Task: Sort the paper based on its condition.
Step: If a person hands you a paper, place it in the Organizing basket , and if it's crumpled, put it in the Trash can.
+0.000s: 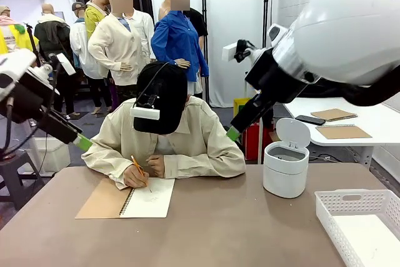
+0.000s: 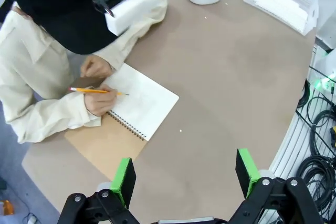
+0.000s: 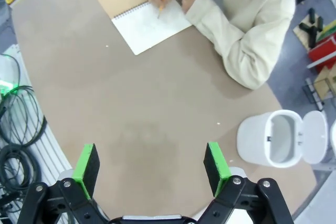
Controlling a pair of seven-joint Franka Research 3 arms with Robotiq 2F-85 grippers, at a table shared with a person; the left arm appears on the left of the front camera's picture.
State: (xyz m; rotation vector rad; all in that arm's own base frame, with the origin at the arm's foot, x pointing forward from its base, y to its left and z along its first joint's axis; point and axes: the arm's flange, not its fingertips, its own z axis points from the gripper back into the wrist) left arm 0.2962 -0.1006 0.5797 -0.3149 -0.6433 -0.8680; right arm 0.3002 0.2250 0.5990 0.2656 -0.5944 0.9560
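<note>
White paper lies in the white basket. Another white page belongs to an open spiral notebook [image 1: 128,199] with a brown kraft cover, lying at the table's far left in front of the person. The person's hand [image 1: 134,177] holds a pencil [image 1: 137,166] on that page [image 2: 140,102]. My left gripper [image 1: 83,143] hangs raised at the left, open and holding nothing, high above the table [image 2: 185,177]. My right gripper [image 1: 232,134] hangs raised right of the person, open too, with bare table below it [image 3: 151,167].
A white bin [image 1: 286,167] with its lid flipped up stands at the far right of the table. A white latticed basket [image 1: 350,202] sits at the near right corner. Cables [image 2: 320,156] hang off the table's robot side.
</note>
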